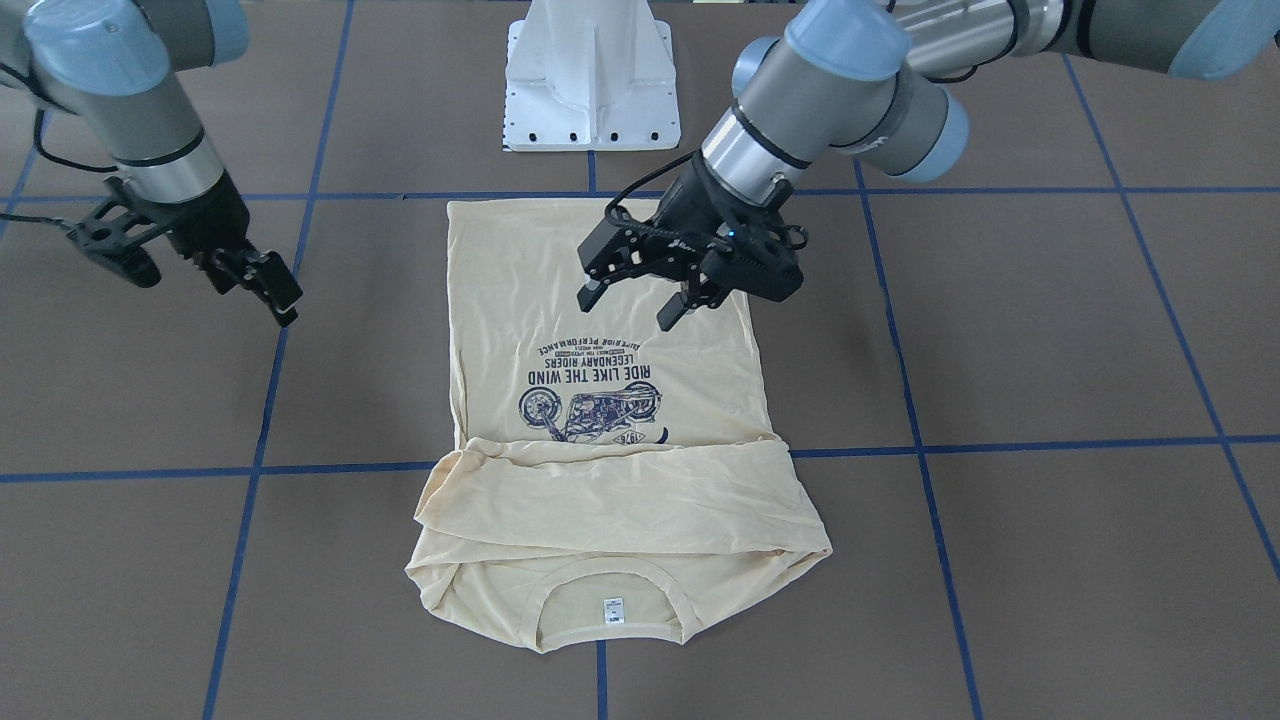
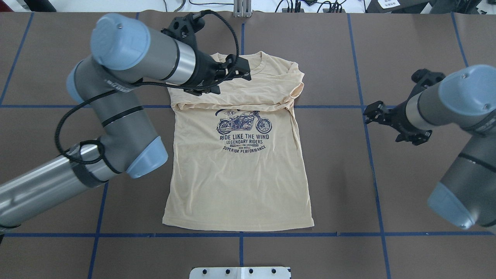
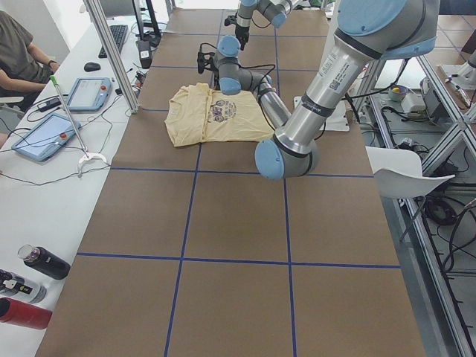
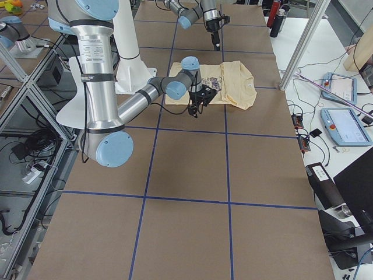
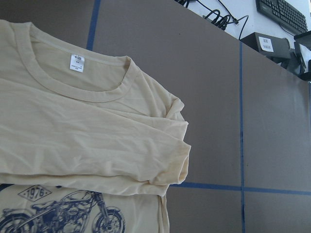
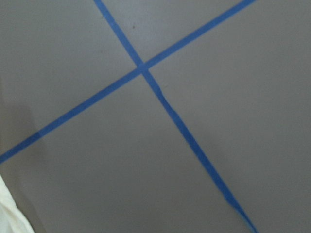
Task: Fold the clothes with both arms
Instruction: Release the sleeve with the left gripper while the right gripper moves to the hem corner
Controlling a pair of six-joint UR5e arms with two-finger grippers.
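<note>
The cream-yellow shirt (image 1: 610,340) (image 2: 240,170) lies flat on the brown table, print side up. Its sleeves are folded across the chest in a band (image 1: 620,495) next to the collar, and the white neck label (image 5: 77,62) shows. My left gripper (image 1: 630,305) (image 2: 230,79) hangs open above the shirt with nothing between its fingers. My right gripper (image 1: 215,290) (image 2: 381,124) is open and empty too, over bare table off the shirt's side. The right wrist view shows only table and tape, with a sliver of pale cloth (image 6: 9,216) in its lower left corner.
The white pedestal base (image 1: 590,80) stands at the robot's edge beyond the hem. Blue tape lines (image 2: 368,155) grid the table. Past the far edge are a desk with tablets (image 3: 44,134), a seated person (image 3: 18,48) and bottles (image 3: 33,279).
</note>
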